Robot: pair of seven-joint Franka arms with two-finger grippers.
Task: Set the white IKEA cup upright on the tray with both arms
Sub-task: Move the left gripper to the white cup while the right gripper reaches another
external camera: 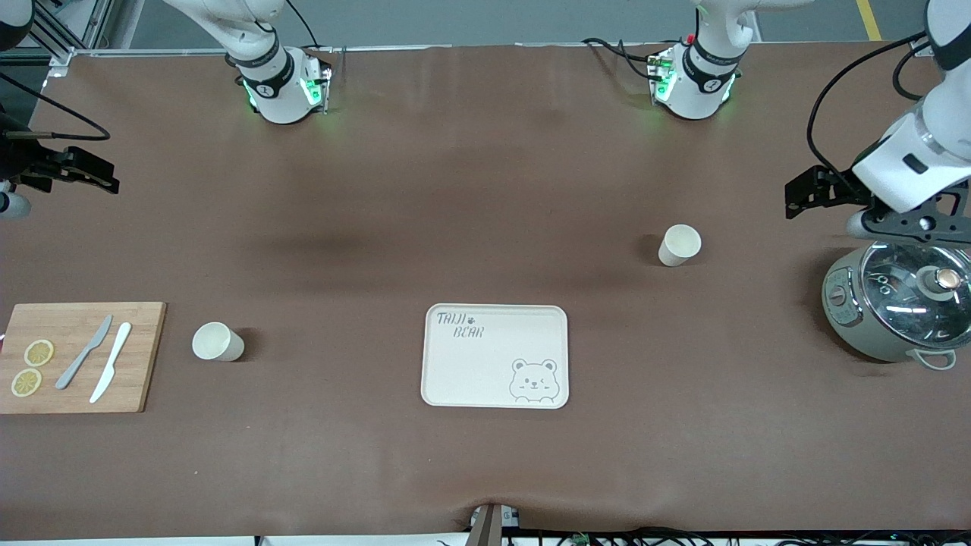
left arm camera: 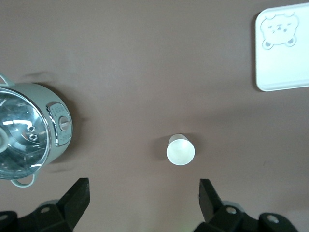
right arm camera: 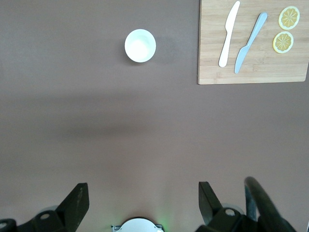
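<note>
One tray (external camera: 463,364), two upright cups (external camera: 218,341) (external camera: 679,245).

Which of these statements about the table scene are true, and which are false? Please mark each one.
1. Two white cups stand on the table: one beside the cutting board, another nearer the pot. True.
2. The tray holds a cup. False: nothing is on it.
3. Two knives lie on the cutting board. True.
4. The left claw is shut on a cup. False: it is open, above the table.
5. The right claw is open. True.
</note>
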